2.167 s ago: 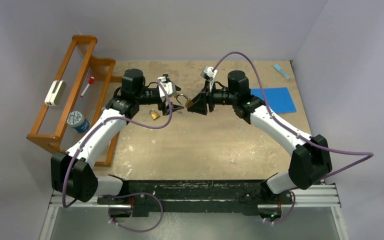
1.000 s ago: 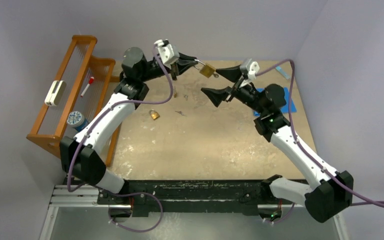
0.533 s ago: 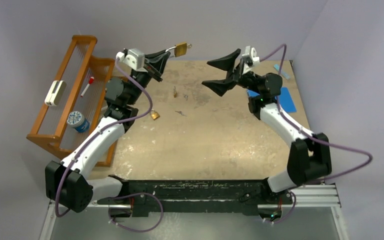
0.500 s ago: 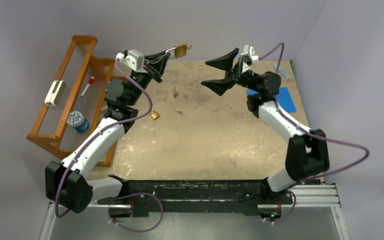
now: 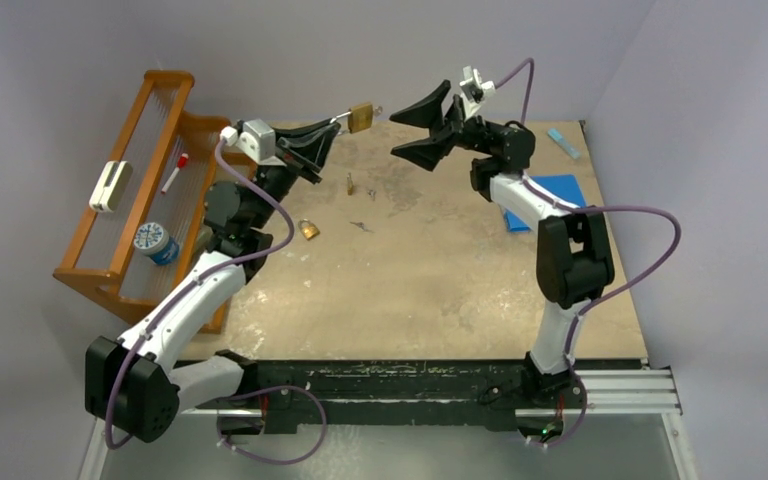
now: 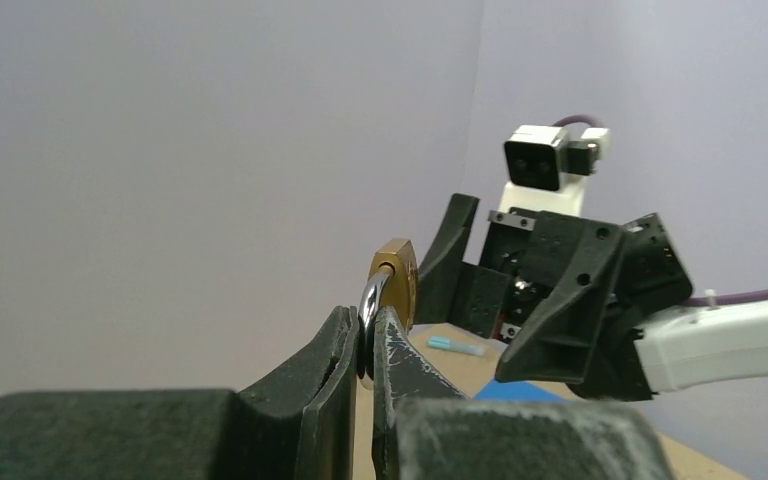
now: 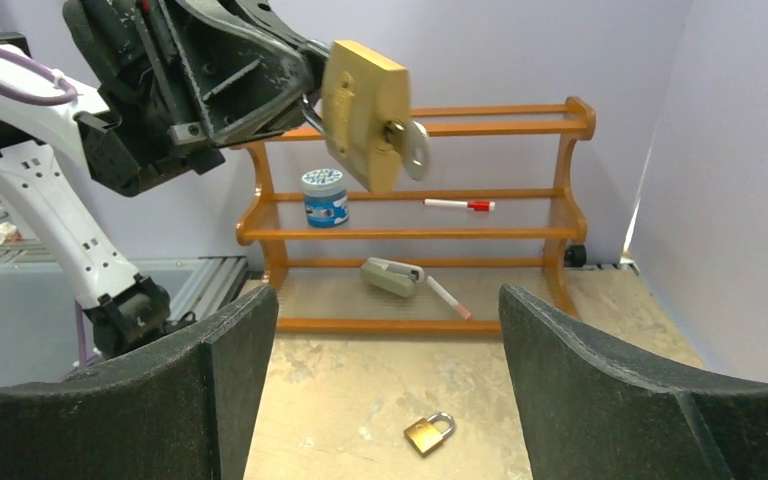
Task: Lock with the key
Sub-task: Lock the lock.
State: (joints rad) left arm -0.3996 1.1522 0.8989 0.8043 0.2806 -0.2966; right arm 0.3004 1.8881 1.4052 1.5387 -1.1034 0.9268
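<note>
Left gripper [image 5: 337,121] clamps the padlock [image 5: 361,117] by its shackle [image 6: 370,298], aloft at 12 o'clock of the table [image 5: 410,280]; right gripper [image 5: 398,133] gapes at its 3 o'clock. If you close off-centre on the key [image 7: 415,150], you may twist the thinly pinched padlock loose.

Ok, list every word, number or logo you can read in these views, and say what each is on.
Nothing is legible in any view.
On the blue jar: print on lid and label, too blurred to read.
On the held padlock: no marking can be made out.
On the key: no stamp can be made out.
On the marker: too small to tell.
</note>
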